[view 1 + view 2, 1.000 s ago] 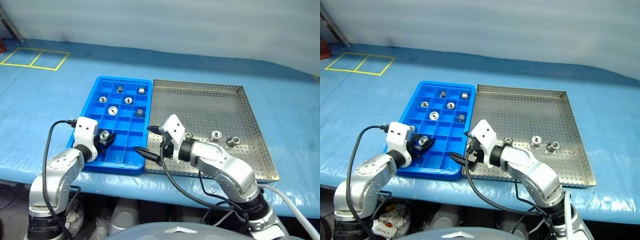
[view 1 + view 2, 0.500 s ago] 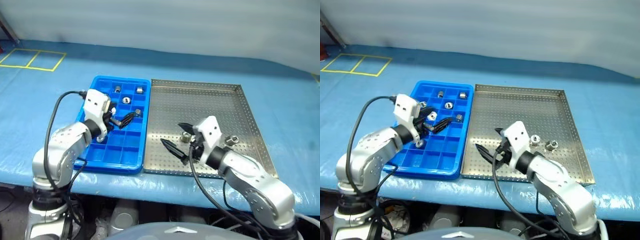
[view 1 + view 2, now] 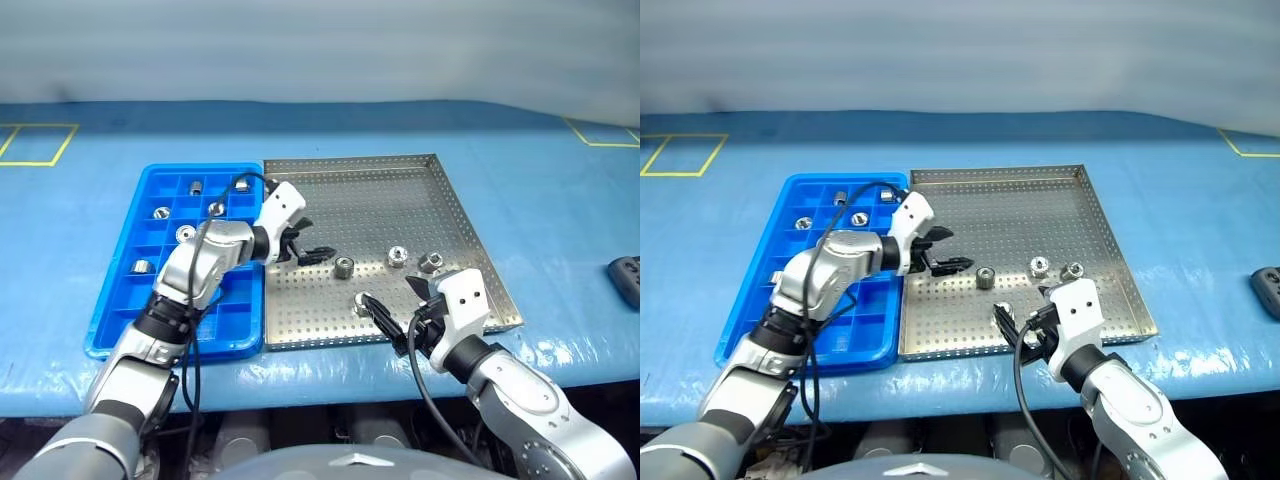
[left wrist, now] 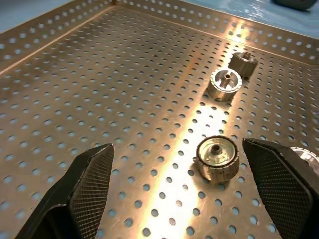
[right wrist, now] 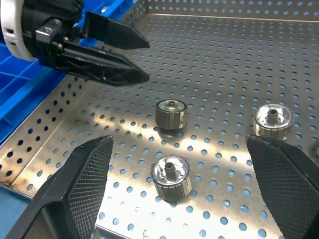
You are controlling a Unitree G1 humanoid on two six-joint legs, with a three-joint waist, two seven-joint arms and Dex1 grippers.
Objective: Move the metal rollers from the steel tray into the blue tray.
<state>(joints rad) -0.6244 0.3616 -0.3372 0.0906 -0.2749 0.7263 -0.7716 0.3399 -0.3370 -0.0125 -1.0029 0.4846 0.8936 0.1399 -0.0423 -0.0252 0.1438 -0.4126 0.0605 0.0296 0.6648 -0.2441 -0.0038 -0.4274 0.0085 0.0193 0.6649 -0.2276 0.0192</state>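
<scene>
The steel tray (image 3: 400,190) holds several metal rollers: one (image 3: 344,266) mid-tray, two (image 3: 397,257) (image 3: 430,262) further right and one (image 3: 362,301) near the front rim. My left gripper (image 3: 312,250) hovers open over the tray's left part, just left of the mid-tray roller (image 4: 217,157), which lies ahead between its fingers (image 4: 79,194). At the tray's front edge my right gripper (image 3: 392,296) stands open and empty, with the front roller (image 5: 171,177) just ahead of it. The blue tray (image 3: 120,300) lies to the left with several rollers (image 3: 186,233) in its compartments.
Both trays rest on a blue-covered table (image 3: 560,200). A black object (image 3: 625,275) lies at the far right edge. Yellow tape marks (image 3: 40,140) show at the back left. The left gripper (image 5: 147,60) reaches across the right wrist view above the rollers.
The camera has swung right. My left gripper let a roller go in the blue tray and moved right over the steel tray. My right gripper moved right along the tray's front edge.
</scene>
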